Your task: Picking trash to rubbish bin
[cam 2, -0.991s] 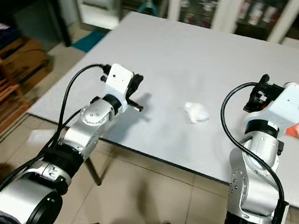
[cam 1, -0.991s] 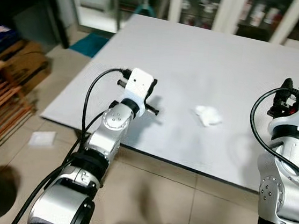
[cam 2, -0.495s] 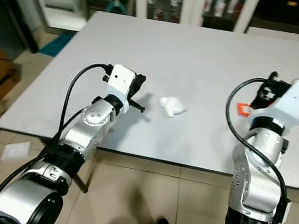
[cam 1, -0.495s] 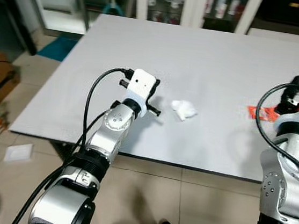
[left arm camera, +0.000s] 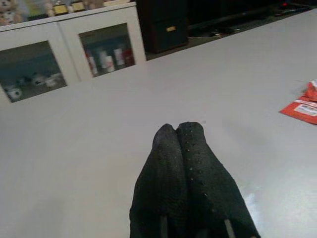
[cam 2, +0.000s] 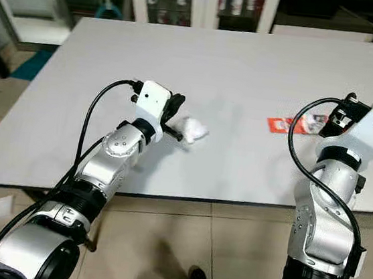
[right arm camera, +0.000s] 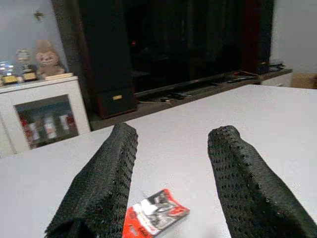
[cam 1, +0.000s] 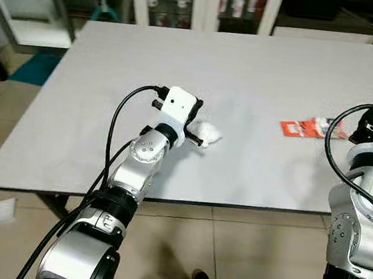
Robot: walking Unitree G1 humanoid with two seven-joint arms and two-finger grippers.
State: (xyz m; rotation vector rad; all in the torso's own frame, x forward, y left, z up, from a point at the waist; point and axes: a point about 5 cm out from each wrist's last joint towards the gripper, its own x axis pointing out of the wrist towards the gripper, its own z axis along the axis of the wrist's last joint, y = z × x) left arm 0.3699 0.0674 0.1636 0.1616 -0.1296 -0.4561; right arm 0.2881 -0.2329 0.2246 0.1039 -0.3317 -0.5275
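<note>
Crumpled tissue (cam 2: pixel 191 129): a white wad lying on the grey table (cam 2: pixel 263 61), near the front edge and just beside the left arm's wrist camera housing; the housing hides part of it in the left eye view.
Tissue handling: I judge it very light, soft and springy, easy to crush and not fragile. It could skid on the smooth top if nudged from one side, so a pinch across its bulk from above looks safest.
Snack wrapper (cam 1: pixel 311 127): a flat red and white packet lying on the table, well apart from the tissue and close ahead of the right arm.
Wrapper handling: thin, flimsy and probably slick. It lies flat, so there is little to bite on; a raised or curled edge would be the place to take hold, with one finger slid under it.
Left gripper (left arm camera: pixel 177 130): fingers pressed together with nothing between them, held low over the table beside the tissue.
Right gripper (right arm camera: pixel 171 144): fingers spread wide, empty, pointing forward, roughly level, above the height of the wrapper, which lies between them on the table beyond.
</note>
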